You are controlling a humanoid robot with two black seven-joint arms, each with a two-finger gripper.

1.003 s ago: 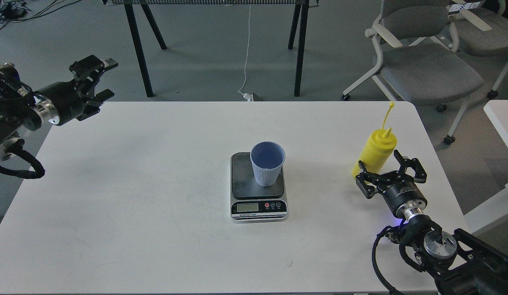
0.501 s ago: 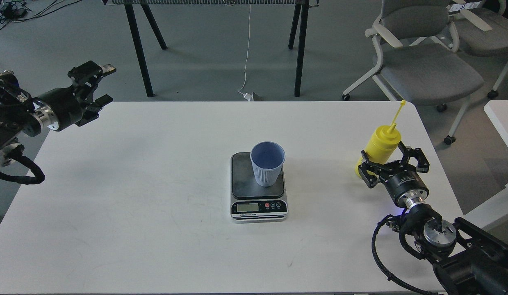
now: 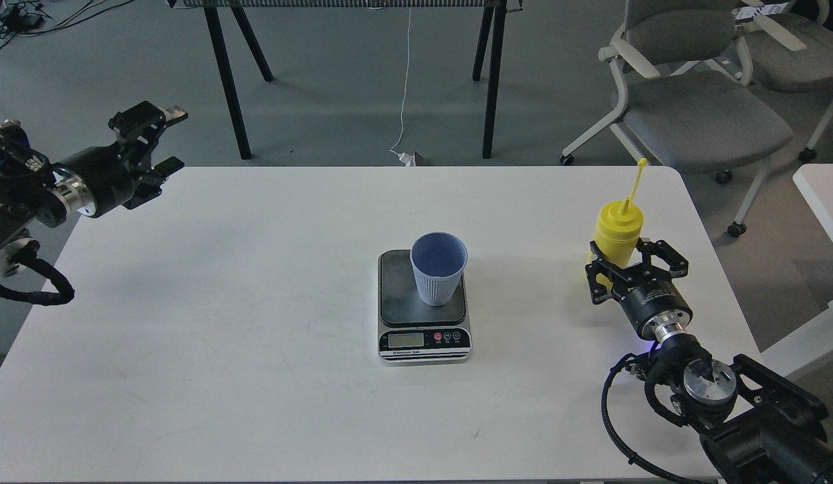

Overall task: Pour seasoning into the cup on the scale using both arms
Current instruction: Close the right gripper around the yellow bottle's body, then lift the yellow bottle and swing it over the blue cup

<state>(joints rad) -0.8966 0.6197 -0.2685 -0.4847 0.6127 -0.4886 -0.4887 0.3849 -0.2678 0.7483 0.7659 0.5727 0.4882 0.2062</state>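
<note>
**Yellow bottle between the right tool's fingers, cup on the scale**

The yellow squeeze bottle [image 3: 616, 234] stands upright near the right edge of the white table [image 3: 255, 302]. The right tool [image 3: 632, 261] reaches in from below with one finger on each side of the bottle's lower body; the fingers sit close against the plastic and look closed on it, though the contact itself is hard to make out from this angle. The bottle is smooth and glossy, with a cone nozzle and a thin cap strap sticking up from the top.

Well to its left, at the middle of the table, the light-blue cup [image 3: 438, 267] stands upright on the scale [image 3: 423, 309]. The cup tapers downward, with a finely ribbed outer wall and a blue inside. The scale is flat and rectangular, with a dark matte platform, a silver front, a small display and round buttons.

The left tool [image 3: 159, 139] hovers off the table's far left corner, its fingers spread apart and holding nothing.
</note>
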